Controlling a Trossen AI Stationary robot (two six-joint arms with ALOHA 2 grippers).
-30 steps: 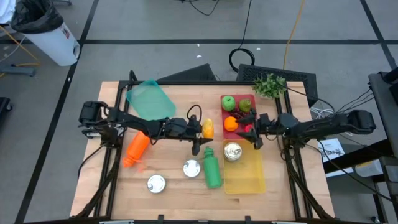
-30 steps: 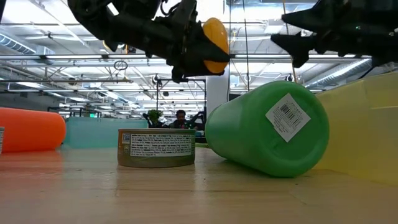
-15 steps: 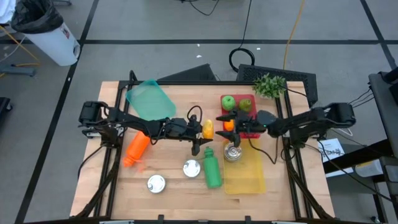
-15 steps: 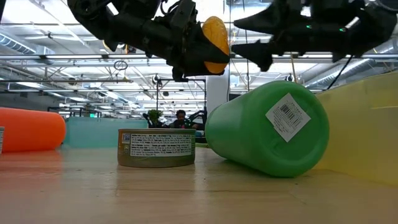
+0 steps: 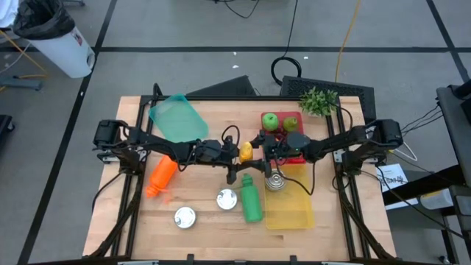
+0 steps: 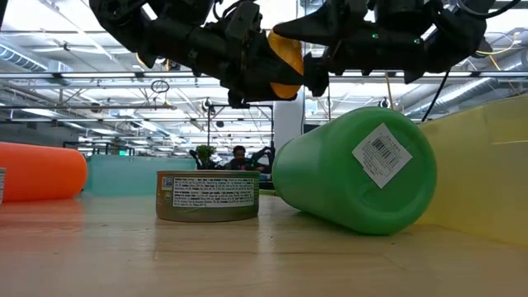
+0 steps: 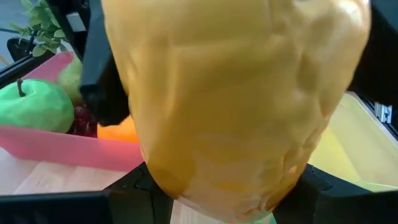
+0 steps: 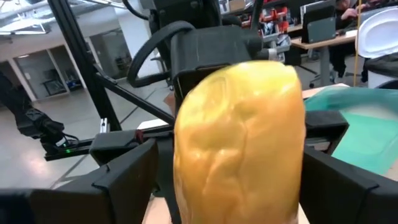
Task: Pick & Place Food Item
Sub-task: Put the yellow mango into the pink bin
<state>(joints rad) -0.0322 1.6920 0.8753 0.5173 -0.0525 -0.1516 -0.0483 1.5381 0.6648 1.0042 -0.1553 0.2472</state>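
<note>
Wooden tabletop on grey taped floor, white bin at ten o'clock; left gripper fingers clamp yellow pepper, right gripper fingers wide around it

In the left wrist view the yellow pepper fills most of the picture, cut off at the top edge, and it hides most of the pink tray and the yellow bin behind it. An orange fruit shows only as a sliver behind a dark finger. In the low view the right tool overlaps the pepper, so contact cannot be told. From above, the can is partly covered by the right arm. The orange bottle is cut by the picture's edge.
</note>
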